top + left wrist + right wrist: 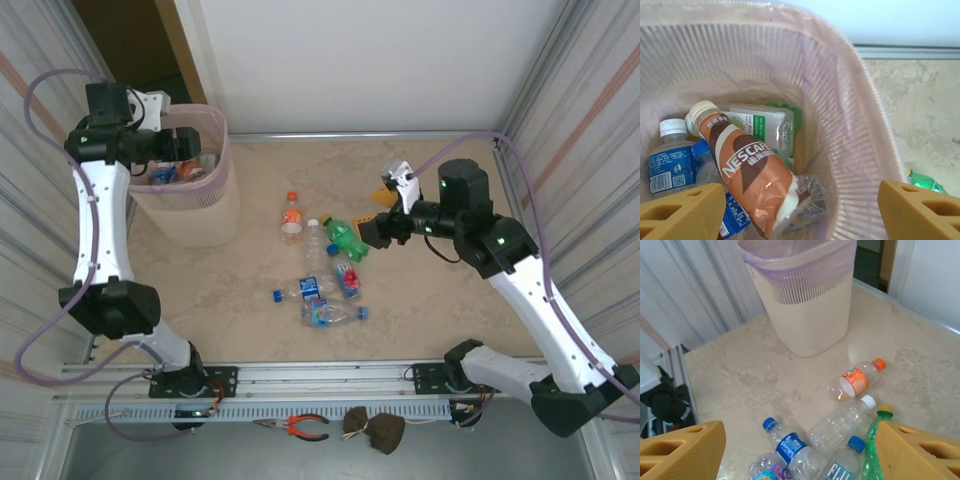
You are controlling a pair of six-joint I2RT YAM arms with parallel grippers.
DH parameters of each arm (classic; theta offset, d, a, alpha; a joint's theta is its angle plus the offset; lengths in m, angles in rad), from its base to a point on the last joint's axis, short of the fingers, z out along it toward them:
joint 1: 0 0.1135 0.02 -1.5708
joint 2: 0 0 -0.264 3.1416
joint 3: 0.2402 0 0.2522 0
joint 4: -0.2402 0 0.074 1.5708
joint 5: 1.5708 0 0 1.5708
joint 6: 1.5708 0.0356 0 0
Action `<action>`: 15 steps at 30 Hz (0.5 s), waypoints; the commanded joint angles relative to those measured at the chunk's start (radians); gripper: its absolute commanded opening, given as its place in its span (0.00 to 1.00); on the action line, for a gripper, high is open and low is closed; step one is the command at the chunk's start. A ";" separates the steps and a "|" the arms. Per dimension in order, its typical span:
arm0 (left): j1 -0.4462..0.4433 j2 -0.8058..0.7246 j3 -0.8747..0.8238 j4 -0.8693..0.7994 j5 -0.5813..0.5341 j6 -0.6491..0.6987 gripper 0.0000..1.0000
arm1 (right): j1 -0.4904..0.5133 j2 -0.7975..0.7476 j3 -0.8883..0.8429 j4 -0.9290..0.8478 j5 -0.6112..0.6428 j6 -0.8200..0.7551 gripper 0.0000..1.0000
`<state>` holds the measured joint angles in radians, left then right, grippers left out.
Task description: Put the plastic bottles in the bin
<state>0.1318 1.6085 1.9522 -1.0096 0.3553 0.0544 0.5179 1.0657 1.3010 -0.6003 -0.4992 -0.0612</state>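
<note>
You're looking at a tall beige ribbed plastic wastebasket (807, 320) wearing a translucent pink liner (790, 271); inside, a brown-and-white swirled plastic bottle (752, 175) is showing white lettering. On the cream marbled tabletop (460, 300), a green plastic bottle (345, 237) is lying.

The tall beige ribbed plastic bin (205, 215) stands at the far left of the marbled stone table (430, 310). Inside it, a brown-and-white coffee bottle (752, 175) lies on top, with a blue-labelled clear water bottle (670, 165) to its left and a green-labelled clear bottle (765, 127) behind. Right of the bin, mid-table, lie an orange-capped clear bottle (291, 218), a white-capped clear bottle (314, 245) just right of it, and a green plastic bottle (345, 238) beside that. A blue-capped clear bottle (335, 314) lies nearest the arm bases.
</note>
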 commanded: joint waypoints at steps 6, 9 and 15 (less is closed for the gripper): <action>0.008 -0.187 -0.157 0.123 0.126 -0.047 0.80 | 0.011 0.144 0.040 -0.042 0.114 -0.068 0.74; 0.008 -0.236 -0.192 0.145 0.164 -0.073 0.79 | 0.011 0.210 0.036 -0.050 0.161 -0.082 0.74; 0.004 -0.333 -0.287 0.196 0.224 -0.110 0.78 | 0.011 0.341 0.003 -0.059 0.206 -0.126 0.73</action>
<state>0.1318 1.3277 1.6993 -0.8646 0.5205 -0.0216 0.5198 1.3674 1.3117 -0.6373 -0.3397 -0.1421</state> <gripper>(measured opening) 0.783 0.732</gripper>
